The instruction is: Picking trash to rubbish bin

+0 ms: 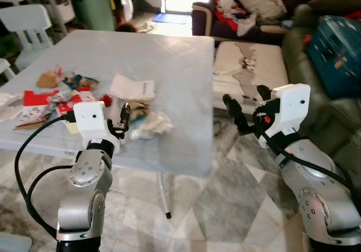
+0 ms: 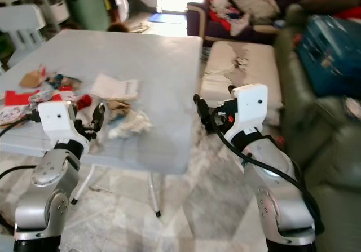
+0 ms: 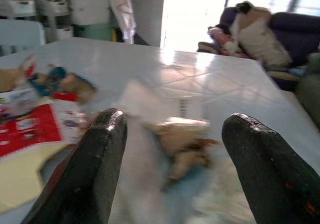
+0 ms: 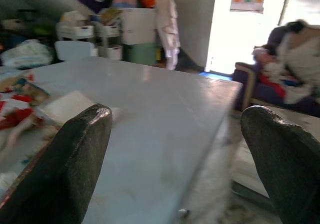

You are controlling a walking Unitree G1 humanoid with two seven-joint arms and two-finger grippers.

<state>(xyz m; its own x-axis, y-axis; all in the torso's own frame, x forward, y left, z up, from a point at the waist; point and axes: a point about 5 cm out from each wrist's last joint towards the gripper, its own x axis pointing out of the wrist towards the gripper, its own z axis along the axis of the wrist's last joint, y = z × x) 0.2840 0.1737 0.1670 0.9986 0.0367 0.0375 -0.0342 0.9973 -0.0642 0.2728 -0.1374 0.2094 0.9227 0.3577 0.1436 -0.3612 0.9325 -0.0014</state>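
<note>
Trash lies on the near left part of the pale table point(image 1: 175, 60): a crumpled white tissue point(image 1: 152, 124), a brown crumpled paper point(image 3: 182, 146), a flat white napkin point(image 1: 133, 87), red wrappers point(image 1: 38, 98) and a brown lump point(image 1: 48, 79). My left gripper point(image 1: 122, 122) hovers at the table's front edge, open, its fingers point(image 3: 102, 151) pointing at the brown paper and tissue without touching them. My right gripper point(image 1: 247, 103) hangs open beside the table's right edge, above the floor, with nothing between its fingers point(image 4: 82, 149).
A white cushioned ottoman point(image 1: 248, 66) stands right of the table, beside a green sofa with a blue bag point(image 1: 338, 49). Clothes and a cushion lie on the dark sofa point(image 1: 248, 4) at the back. A white chair point(image 1: 28, 23) and a green container point(image 1: 93, 7) stand far left.
</note>
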